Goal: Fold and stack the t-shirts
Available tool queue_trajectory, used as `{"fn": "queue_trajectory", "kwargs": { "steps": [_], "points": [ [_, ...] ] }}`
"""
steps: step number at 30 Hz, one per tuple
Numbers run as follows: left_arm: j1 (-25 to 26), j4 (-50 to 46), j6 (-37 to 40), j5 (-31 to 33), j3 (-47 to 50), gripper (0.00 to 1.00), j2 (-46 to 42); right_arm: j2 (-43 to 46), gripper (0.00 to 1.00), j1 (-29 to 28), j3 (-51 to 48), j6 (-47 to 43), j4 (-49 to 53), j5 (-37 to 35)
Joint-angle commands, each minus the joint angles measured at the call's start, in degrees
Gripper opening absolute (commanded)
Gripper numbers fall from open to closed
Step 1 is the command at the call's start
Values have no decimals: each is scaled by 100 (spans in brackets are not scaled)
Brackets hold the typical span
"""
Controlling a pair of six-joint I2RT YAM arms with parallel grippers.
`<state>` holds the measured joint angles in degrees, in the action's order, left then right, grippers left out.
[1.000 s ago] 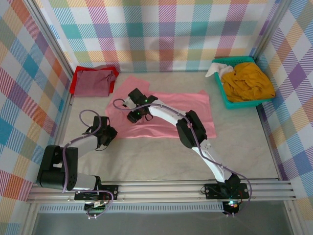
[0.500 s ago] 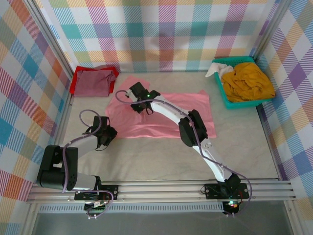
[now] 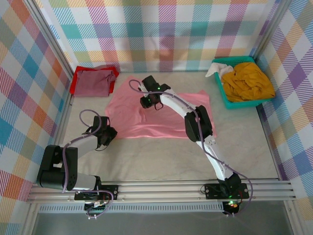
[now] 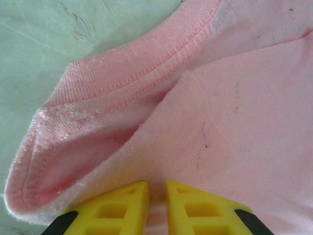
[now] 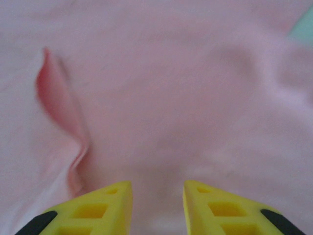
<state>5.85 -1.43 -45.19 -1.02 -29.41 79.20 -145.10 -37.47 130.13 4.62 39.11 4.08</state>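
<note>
A salmon-pink t-shirt [image 3: 166, 120] lies spread flat in the middle of the table. My left gripper [image 3: 111, 134] sits at its near left corner. In the left wrist view that gripper [image 4: 157, 186] is shut on a fold of pink cloth beside the ribbed hem [image 4: 122, 83]. My right gripper [image 3: 146, 102] hovers over the shirt's upper left part. Its jaws [image 5: 157, 186] stand apart over smooth pink cloth, next to a raised crease [image 5: 73, 142]. A maroon t-shirt [image 3: 94, 82] lies folded on a red one [image 3: 74, 85] at the back left. A mustard-yellow t-shirt [image 3: 247, 81] fills the basket.
The teal plastic basket [image 3: 226, 100] stands at the back right, with a white cloth [image 3: 215, 70] at its far corner. Plaid walls enclose the table on three sides. Bare grey tabletop [image 3: 161, 156] stretches between the pink shirt and the arm bases.
My right gripper has swept right and toward the back across the pink shirt, rumpling the cloth under it. The left gripper has kept its place and its hold.
</note>
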Motion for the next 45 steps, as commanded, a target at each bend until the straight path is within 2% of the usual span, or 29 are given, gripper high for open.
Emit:
{"fn": "queue_trajectory", "kwargs": {
  "steps": [1, 4, 7, 18, 24, 32, 38, 45],
  "points": [
    [-108, -656, 126, 173, 118, 19, 76, 810, 35, 156, -812, 1082, -107, 1660],
    [-107, -739, 150, 222, 128, 19, -37, 1138, 38, 235, -1677, 1540, -634, 2236],
    [-103, -764, 184, 250, 137, 20, -97, 1244, 39, 267, -2028, 1789, -999, 2474],
    [-106, -701, 196, 215, 159, 20, -115, 469, 37, 313, -1301, 2074, -967, 2862],
    [-110, -692, 188, 190, 146, 20, -106, 243, 35, 301, -1238, 2148, -1031, 2942],
    [-104, -705, 197, 178, 126, 20, -115, 79, 28, 263, -1155, 2173, -1052, 3126],
    [-110, -676, 188, 170, 146, 20, -115, 32, 27, 207, -984, 2197, -976, 3222],
    [-108, -674, 190, 151, 93, 20, -62, 75, 8, 210, -898, 2270, -834, 2978]
  ]
}}
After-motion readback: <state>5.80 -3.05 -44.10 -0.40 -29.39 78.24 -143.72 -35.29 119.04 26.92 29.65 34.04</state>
